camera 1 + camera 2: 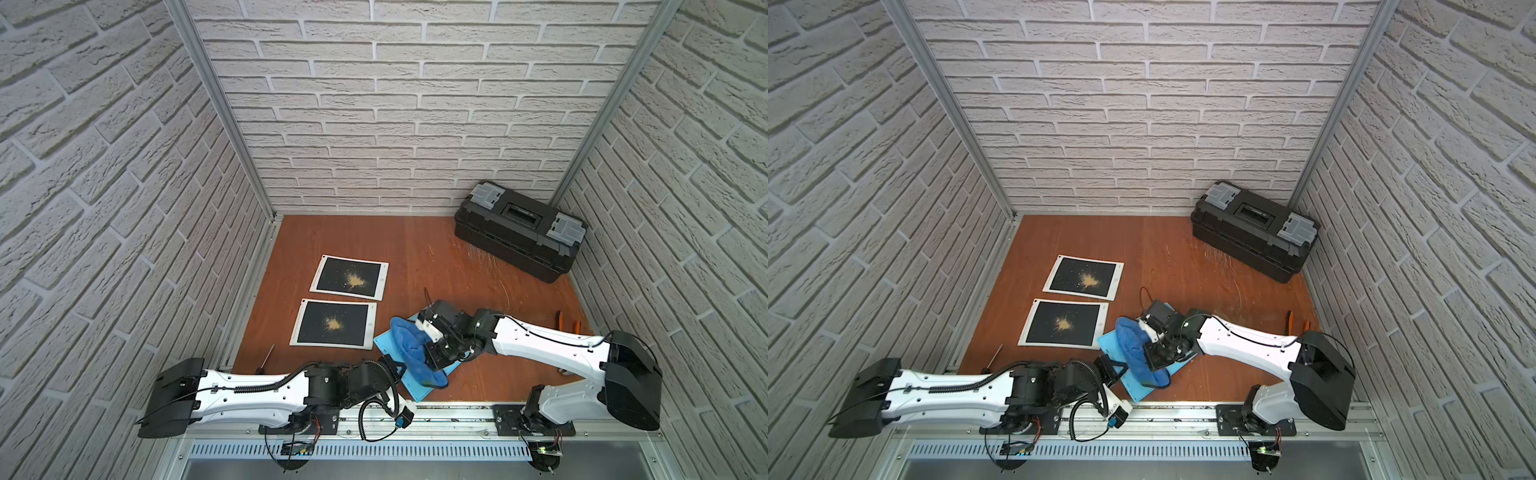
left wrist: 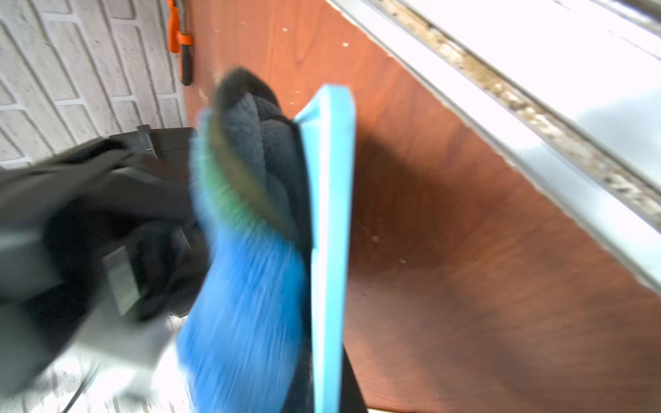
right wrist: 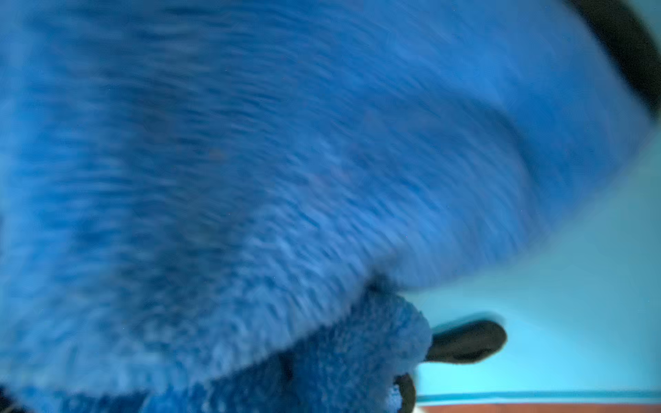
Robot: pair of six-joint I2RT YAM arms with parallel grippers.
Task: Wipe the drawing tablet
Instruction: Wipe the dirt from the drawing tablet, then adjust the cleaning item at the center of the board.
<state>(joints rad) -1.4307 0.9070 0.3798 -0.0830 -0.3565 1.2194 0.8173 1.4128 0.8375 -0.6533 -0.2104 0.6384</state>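
Right wrist view was almost filled by the cloth [image 3: 286, 161], a deep-blue plush microfibre with a fuzzy nap, smeared by blur. It lay against the smooth pale-blue face of the drawing tablet [image 3: 572, 304], and a rounded black fingertip [image 3: 468, 341] poked out beside a pinched fold. In both top views the right gripper [image 1: 432, 358] was clenched on the bunched cloth, pressing it onto the tablet.

The tablet, a thin flat rectangle of matte plastic, was near the front edge of the reddish wood-grain table [image 1: 415, 249], between the two arms. The left gripper [image 1: 394, 365] was clamped on the tablet edge nearest its own arm.

Just left of it lay the far panel [image 1: 336, 272] and the near panel [image 1: 316, 324]. Both were flat and white-framed with dark screens, each dusted with tan powder. A boxy black toolbox [image 1: 519, 228] with grey latches stood in the far right corner.
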